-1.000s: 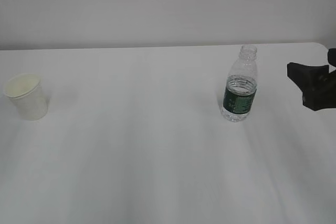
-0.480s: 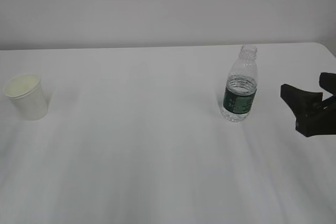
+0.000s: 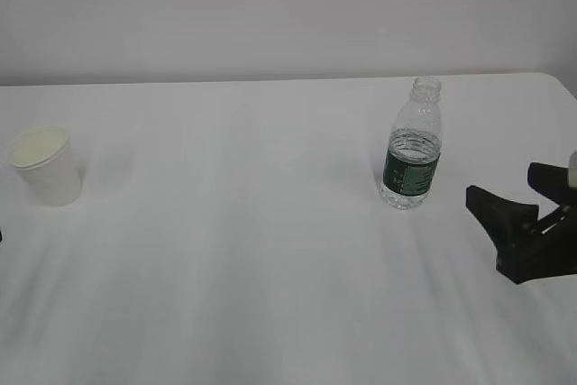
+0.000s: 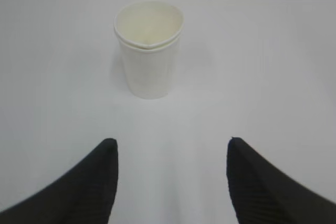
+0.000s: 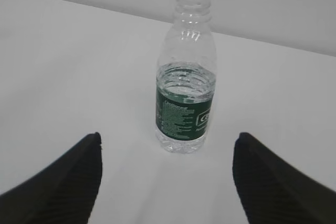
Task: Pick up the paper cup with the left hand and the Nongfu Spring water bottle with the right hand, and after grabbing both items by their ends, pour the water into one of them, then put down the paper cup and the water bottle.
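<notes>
The white paper cup [image 3: 45,164] stands upright at the far left of the white table [image 3: 252,250]; in the left wrist view the paper cup [image 4: 149,48] is straight ahead, beyond my open left gripper [image 4: 170,142], which holds nothing. The capless Nongfu Spring water bottle [image 3: 413,146] with its dark green label stands upright right of centre, with water up to the label top. My right gripper [image 3: 509,196] is open, low over the table, right of and nearer than the bottle. In the right wrist view the bottle [image 5: 186,80] stands ahead of my open right gripper [image 5: 168,137].
A plain pale wall [image 3: 270,6] runs behind the table's far edge. The table's right corner shows at the upper right. Only a dark speck of the left arm [image 3: 1,235] shows at the exterior view's left edge.
My right gripper has come down and slightly left, toward the near side of the table beside the bottle. The cup and bottle have not moved.
</notes>
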Robot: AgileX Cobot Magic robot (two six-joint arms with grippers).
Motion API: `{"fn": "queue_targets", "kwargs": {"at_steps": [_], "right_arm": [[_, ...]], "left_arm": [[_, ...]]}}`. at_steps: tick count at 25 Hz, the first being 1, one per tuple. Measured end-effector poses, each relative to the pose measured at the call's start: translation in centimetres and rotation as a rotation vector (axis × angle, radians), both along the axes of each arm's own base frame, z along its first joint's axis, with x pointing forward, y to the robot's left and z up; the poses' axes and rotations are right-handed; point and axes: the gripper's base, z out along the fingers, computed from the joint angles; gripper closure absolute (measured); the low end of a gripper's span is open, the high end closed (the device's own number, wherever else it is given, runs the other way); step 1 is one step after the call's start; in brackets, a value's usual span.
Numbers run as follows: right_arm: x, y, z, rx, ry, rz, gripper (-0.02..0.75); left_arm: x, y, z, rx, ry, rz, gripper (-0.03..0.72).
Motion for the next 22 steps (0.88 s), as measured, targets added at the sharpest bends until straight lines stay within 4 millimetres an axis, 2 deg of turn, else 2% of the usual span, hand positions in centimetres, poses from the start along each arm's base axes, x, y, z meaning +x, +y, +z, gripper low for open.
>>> {"fn": "queue_targets", "kwargs": {"at_steps": [9, 22], "right_arm": [[-0.6, 0.5, -1.9, 0.032, -0.044, 0.062, 0.148], [-0.7, 0.8, -4.1, 0.021, 0.018, 0.103, 0.148]], "left_arm": [[-0.9, -0.6, 0.2, 0.044, -0.128, -0.104, 0.223], [-0.7, -1.1, -0.3, 0.056, -0.142, -0.158, 0.223]]}}
